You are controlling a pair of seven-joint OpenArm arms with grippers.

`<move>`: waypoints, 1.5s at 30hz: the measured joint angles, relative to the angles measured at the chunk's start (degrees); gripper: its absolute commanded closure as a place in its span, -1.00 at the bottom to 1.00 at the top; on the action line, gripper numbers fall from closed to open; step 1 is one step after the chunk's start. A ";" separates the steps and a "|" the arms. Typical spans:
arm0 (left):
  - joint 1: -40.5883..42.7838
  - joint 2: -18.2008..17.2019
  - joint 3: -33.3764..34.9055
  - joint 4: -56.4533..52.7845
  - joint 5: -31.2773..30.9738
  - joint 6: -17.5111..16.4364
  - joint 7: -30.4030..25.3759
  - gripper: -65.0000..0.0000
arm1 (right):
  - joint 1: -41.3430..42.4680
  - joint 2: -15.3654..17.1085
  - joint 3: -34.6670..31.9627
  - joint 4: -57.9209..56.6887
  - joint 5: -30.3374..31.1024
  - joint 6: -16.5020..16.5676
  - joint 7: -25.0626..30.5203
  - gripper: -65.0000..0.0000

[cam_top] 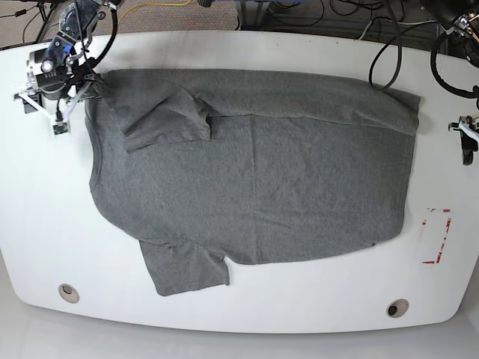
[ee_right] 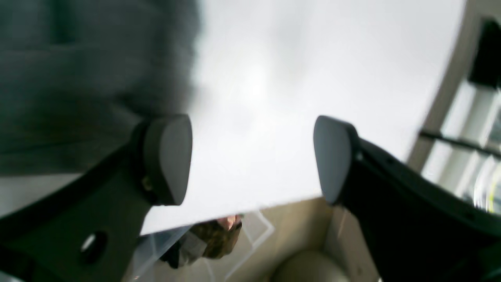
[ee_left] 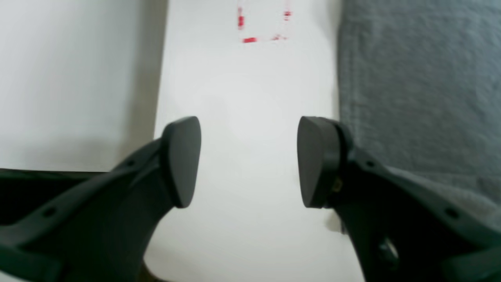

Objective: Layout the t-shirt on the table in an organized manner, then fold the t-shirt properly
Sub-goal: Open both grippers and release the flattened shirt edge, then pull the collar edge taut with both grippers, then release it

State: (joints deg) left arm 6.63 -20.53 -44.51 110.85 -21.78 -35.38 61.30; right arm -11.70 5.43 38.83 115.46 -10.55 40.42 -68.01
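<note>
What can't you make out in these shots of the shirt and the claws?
- Base: left claw cut off by the right edge.
- Base: right claw hidden under its arm's wrist.
- Right wrist: shirt blurred, weave unreadable.
- Base: collar label not visible on the shirt.

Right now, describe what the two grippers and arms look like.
Both wrist views show matte dark-grey fingers ending in rounded, teardrop-shaped pads: the left gripper and the right gripper. Small round holes dot the finger bodies. In the base view the right arm has white and silver parts with black cables; the left arm barely shows, white and black.
</note>
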 measured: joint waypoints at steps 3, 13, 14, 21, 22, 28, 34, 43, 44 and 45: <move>-0.28 0.28 3.50 -0.04 -0.02 0.17 -0.13 -0.13 | 2.47 -0.74 1.33 -0.02 -2.14 -0.63 -1.38 -0.39; 0.04 9.22 9.55 -1.46 8.68 -0.28 -0.39 -0.13 | 3.91 -9.35 0.63 -0.04 3.45 -0.20 -0.33 -0.38; 0.13 9.81 9.46 -1.86 9.68 -0.17 -0.39 -0.13 | 3.41 -9.97 1.09 -0.11 4.57 -0.28 -0.42 -0.38; 0.35 11.56 9.62 -5.16 11.10 -0.50 -0.94 -0.13 | 2.86 -13.00 6.56 -2.80 10.03 -0.35 0.09 -0.38; 0.55 11.39 9.49 -5.81 11.28 -0.46 -0.96 -0.13 | 2.91 -13.05 6.97 -3.76 10.34 -0.33 0.26 -0.37; 2.95 10.23 7.74 -10.93 11.93 -0.37 -6.32 -0.13 | 2.73 -12.81 8.59 -8.98 10.36 -0.39 5.64 -0.37; 4.00 9.84 8.17 -15.26 11.76 -0.59 -7.32 -0.13 | 2.73 -11.76 9.22 -12.39 11.06 -0.33 8.00 -0.37; 5.88 9.07 8.02 -16.70 11.69 -0.48 -7.69 -0.13 | 1.31 -10.75 9.09 -12.66 12.22 -0.33 8.68 0.20; 6.10 9.07 8.02 -16.81 11.76 -0.48 -7.43 -0.13 | 0.98 -10.80 9.07 -12.61 12.35 -0.31 9.07 0.28; 6.29 9.09 8.02 -16.83 11.78 -0.48 -7.34 -0.13 | 0.59 -10.80 9.07 -12.44 12.35 -0.31 9.31 0.36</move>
State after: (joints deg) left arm 12.93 -11.44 -36.49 94.02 -10.00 -35.86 53.95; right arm -11.11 -5.37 47.90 103.02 1.80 40.12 -58.70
